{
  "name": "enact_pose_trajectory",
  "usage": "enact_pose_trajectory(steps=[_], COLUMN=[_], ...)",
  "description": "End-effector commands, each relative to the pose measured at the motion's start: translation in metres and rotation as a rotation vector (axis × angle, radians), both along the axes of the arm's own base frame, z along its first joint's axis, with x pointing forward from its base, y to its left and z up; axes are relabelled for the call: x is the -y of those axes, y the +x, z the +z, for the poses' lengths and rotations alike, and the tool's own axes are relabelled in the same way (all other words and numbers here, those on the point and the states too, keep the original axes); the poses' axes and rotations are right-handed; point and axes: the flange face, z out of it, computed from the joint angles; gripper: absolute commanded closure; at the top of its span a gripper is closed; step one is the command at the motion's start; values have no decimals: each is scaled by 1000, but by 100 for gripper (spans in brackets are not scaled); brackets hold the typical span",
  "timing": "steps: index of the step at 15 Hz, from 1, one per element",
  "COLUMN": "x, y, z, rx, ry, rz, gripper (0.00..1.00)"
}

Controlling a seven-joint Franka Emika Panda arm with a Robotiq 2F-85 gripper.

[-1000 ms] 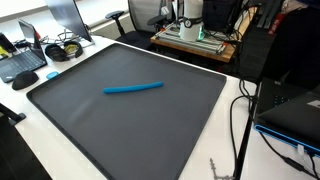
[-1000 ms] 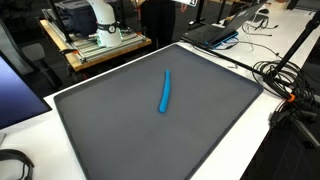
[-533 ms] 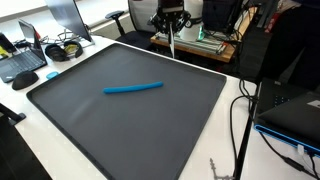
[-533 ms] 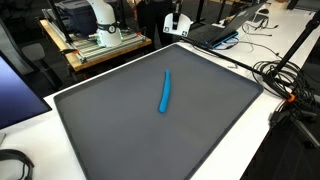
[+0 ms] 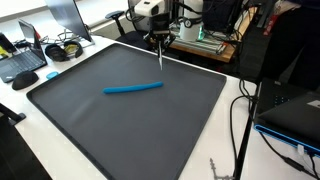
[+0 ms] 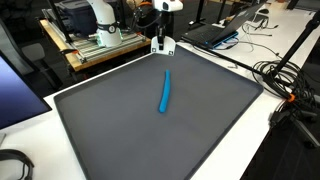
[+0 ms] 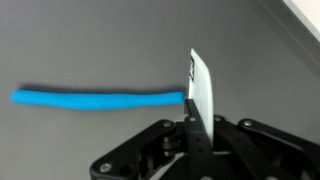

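A long blue strip (image 5: 133, 88) lies flat near the middle of a dark grey mat (image 5: 90, 125) in both exterior views (image 6: 165, 91). My gripper (image 5: 159, 42) hangs over the mat's far edge (image 6: 160, 36), shut on a thin white flat piece (image 5: 160, 56) that points down (image 6: 160, 46). In the wrist view the gripper (image 7: 192, 125) pinches the white piece (image 7: 203, 85) edge-on, and the blue strip (image 7: 100, 98) lies to the left of it, its end next to the piece. The piece is above the mat, apart from the strip.
The mat (image 6: 150, 140) lies on a white table. A laptop (image 5: 25, 62) and headphones (image 5: 62, 50) sit at one side. Black cables (image 5: 240, 120) and another laptop (image 6: 212, 34) lie off the mat. A wooden cart with equipment (image 6: 95, 45) stands behind.
The gripper with the white piece has come into view from above and moved forward and down over the mat's far edge. The blue strip has not moved.
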Motion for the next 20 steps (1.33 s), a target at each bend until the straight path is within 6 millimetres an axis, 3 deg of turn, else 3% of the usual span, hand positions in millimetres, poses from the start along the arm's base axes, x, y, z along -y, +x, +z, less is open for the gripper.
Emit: enact_pose_trajectory(steps=[1,8,14,20], x=[0,8,22,22], y=[0,24,44,59], z=[1,-12,-41,-71], rx=[1,54,87,89], ry=[0,4,22,20], rz=[0,-7,-43,-37], gripper=[96,99,99,99])
